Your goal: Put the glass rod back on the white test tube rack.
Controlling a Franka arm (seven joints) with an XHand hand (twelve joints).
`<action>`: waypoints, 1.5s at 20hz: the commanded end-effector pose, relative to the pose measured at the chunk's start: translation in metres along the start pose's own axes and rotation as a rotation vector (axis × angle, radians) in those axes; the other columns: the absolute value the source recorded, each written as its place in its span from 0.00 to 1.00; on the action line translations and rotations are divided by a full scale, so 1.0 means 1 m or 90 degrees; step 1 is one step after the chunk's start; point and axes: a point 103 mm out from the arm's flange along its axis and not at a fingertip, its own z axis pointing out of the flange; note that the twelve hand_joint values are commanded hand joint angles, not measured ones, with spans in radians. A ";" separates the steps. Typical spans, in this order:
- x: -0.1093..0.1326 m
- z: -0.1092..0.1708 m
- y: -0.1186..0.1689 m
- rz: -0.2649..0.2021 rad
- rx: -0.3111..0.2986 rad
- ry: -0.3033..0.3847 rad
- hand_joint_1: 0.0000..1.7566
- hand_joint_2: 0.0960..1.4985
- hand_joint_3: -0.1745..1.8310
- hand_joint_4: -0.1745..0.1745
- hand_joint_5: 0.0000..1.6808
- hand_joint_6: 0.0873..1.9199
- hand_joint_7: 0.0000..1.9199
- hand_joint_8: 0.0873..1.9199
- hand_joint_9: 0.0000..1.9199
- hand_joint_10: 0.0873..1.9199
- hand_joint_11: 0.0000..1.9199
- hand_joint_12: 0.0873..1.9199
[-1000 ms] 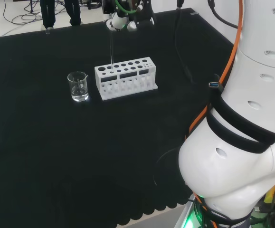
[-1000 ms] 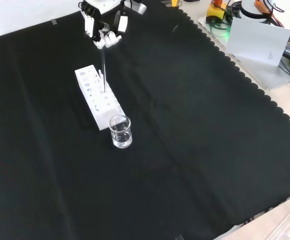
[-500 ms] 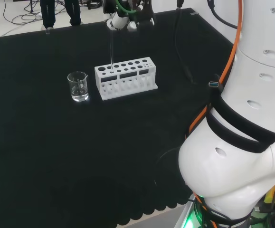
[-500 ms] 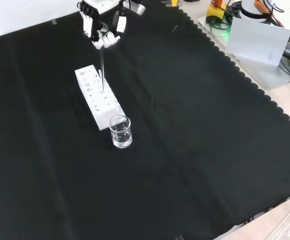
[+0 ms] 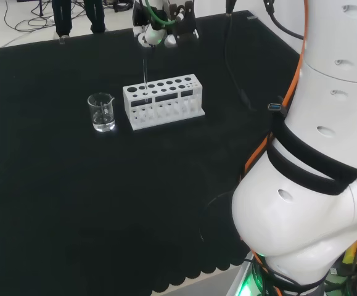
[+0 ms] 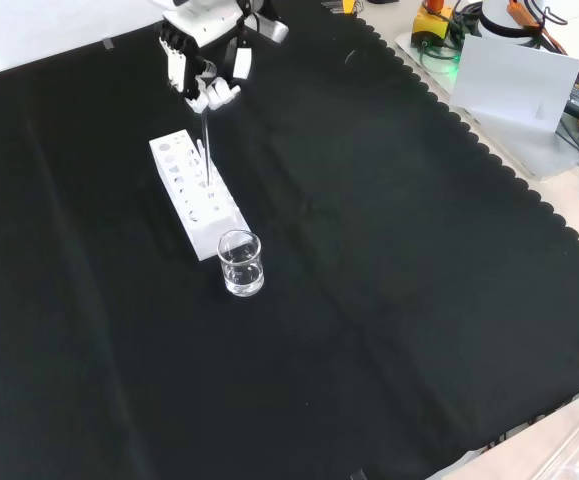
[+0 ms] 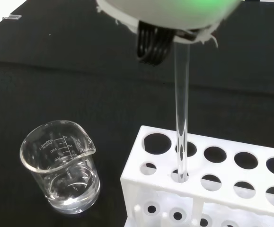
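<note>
The glass rod [image 7: 181,116] stands near upright with its lower tip just in a small front-row hole of the white test tube rack [image 6: 197,197], at the end nearest the beaker [image 6: 240,263]; wrist view shows the tip inside the hole, second hole in from that end. The hand [image 6: 201,72] sits above the rack at roughly 12 o'clock from it in the front view, fingers curled around the rod's top end, so it has hold of the rod there. Change over the last second is small: the rod's foot stays in the same hole, while the hand has shifted slightly down in the head view, and the arm's big white links have swung a little. Judgement: insertion is under way, the rod's tip is just in the hole; what remains is lowering it further, then release and retreat. Risk looks like the rod tipping or being dragged out if the fingers snag on opening, since a thin rod in a shallow hole has little side support. The beaker at 5 o'clock from the rack in the front view is close but untouched.
</note>
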 end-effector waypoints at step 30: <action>0.012 0.035 0.017 -0.027 0.018 -0.035 0.75 0.36 0.51 0.00 0.68 0.35 0.64 0.57 0.92 0.34 0.91 0.36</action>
